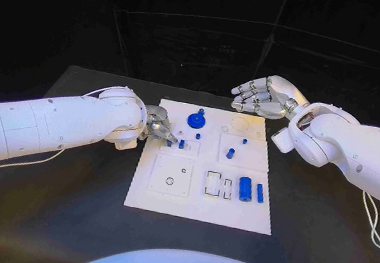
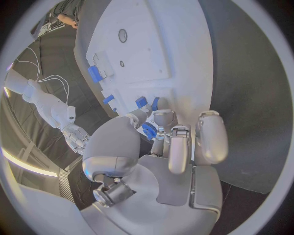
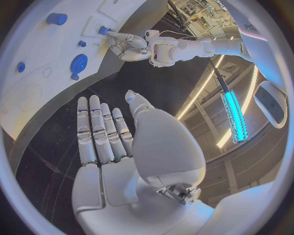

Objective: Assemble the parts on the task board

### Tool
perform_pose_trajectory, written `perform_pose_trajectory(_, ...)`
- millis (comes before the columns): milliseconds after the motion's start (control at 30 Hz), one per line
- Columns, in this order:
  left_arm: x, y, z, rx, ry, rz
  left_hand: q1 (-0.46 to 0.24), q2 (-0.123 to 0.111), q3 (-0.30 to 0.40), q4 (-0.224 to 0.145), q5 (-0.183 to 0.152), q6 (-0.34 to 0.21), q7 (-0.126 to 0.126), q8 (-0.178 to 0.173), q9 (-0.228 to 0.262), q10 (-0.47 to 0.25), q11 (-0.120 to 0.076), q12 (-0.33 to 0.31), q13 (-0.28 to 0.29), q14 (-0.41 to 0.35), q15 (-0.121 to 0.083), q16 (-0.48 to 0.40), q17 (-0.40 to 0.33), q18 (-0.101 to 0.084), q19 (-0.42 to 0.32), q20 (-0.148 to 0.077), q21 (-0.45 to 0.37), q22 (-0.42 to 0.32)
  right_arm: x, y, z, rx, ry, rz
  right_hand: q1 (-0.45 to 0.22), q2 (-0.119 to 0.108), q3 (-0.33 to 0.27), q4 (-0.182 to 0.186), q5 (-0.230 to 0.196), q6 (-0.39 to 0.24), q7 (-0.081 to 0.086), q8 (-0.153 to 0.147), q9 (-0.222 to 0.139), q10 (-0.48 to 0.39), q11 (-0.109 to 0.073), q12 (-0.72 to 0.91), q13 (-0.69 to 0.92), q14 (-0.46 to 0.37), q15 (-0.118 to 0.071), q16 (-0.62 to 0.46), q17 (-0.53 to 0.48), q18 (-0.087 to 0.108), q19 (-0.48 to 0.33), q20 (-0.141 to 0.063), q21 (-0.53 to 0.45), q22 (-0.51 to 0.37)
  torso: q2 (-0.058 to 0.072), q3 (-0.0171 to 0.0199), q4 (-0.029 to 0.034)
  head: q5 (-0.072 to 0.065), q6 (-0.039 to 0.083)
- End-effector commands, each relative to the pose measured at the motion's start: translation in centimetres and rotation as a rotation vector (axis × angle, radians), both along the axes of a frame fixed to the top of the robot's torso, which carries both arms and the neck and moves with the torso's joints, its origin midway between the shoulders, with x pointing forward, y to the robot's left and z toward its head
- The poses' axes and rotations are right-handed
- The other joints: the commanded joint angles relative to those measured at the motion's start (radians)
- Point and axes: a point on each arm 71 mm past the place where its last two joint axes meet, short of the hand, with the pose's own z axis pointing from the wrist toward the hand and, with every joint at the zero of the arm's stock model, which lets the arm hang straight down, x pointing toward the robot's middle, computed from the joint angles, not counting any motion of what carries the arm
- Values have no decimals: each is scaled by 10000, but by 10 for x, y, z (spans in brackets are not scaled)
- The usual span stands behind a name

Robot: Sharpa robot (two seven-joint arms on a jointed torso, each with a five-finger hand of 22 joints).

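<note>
Black table (image 1: 59,219), bare dark surface on all sides of the white task board (image 1: 165,199), widest margin toward 9 o'clock. Board sits centre; its 9 o'clock edge is met by the left hand (image 1: 156,128), its 1 o'clock corner lies near the right hand (image 1: 266,95). Right hand hovers off the board, fingers close together and slightly curled, holding nothing. Left hand's fingers hover just over the small blue pegs (image 1: 181,144) at the board's left-centre recess. Blue gear (image 1: 196,119) at 12 o'clock on the board; large blue cylinder (image 1: 245,186) and slim blue bar (image 1: 259,193) at 4 o'clock.
</note>
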Motion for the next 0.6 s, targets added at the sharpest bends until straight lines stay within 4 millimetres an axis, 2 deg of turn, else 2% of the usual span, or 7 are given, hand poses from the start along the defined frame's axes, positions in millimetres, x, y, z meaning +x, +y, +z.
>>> perform_pose_trajectory(33,0,0,0,-5,62,30,-150,-51,-125,64,-31,62,2,10,-14,16,-14,41,-3,1036,-65,64,2634,-117,54,-47,-30,16,0,1,2,51,-25,89,-13,92,-17,-54,45,-83,646,50,-9,-33,2,69,-12,6,41,-47,-12,102,71,-26,-32,-14,-7,0,0,-5,8)
perform_pose_trajectory(200,1,1,1,-78,-44,122,-518,-294,-586,279,-29,106,16,12,-27,14,2,48,-4,1036,-58,64,2634,-117,57,-44,-40,19,0,1,2,47,-22,82,-13,92,-17,-54,45,-83,646,50,-9,-33,2,69,-12,6,41,-47,-12,102,71,-26,-32,-14,-5,0,3,-12,24)
perform_pose_trajectory(367,2,2,2,-421,-200,408,-998,-497,-1352,677,-29,95,5,-19,-55,-63,-9,-31,-114,1036,-64,64,2634,-104,38,-48,-87,-19,0,1,1,45,-20,82,-47,114,-27,-46,70,-99,645,83,-8,-51,1,107,-12,16,41,-43,-41,104,99,-24,-74,-39,-3,-3,13,-32,34)
perform_pose_trajectory(500,3,4,5,-860,-460,695,-1202,-619,-2079,983,-25,-12,29,-69,-84,-421,11,-528,-761,1033,-60,56,2622,-94,18,-49,-139,-61,0,1,1,42,-17,82,-47,114,-27,-46,70,-99,645,83,-8,-51,1,107,-12,16,41,-43,-41,104,99,-24,-74,-39,-5,-8,7,-33,44)
perform_pose_trajectory(600,3,5,6,-1245,-624,919,-1200,-586,-2452,1164,-25,-148,76,-129,-112,-645,46,-822,-1127,1028,-32,43,2602,-86,-1,-35,-182,-99,0,0,1,40,-16,78,-47,114,-27,-46,70,-99,645,83,-8,-51,1,107,-12,16,41,-43,-41,104,99,-24,-74,-39,-5,-7,6,-35,46)
